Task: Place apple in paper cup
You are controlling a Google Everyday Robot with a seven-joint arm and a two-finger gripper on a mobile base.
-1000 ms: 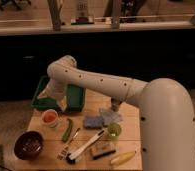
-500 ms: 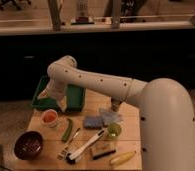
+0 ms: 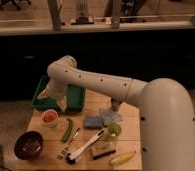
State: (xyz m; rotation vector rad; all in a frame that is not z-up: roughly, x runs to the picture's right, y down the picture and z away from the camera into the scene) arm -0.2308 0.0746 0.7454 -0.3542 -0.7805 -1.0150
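Apple (image 3: 50, 116) sits inside paper cup (image 3: 51, 124); gripper (image 3: 56, 101) just above, by green tray (image 3: 76, 98); gripper open.

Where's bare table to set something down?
Two bare patches of table: right of the green tray, behind the sponge; and front-left, between the bowl and the small utensil. Crowded from the middle to front-right: brush, green cup, cloth. The tool hangs over the tray, just behind the white cup.

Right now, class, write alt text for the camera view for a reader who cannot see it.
The apple sits inside the paper cup at the left of the wooden table, with the white arm's gripper just above it. Nearby lie a dark bowl, a long green vegetable and a green tray.
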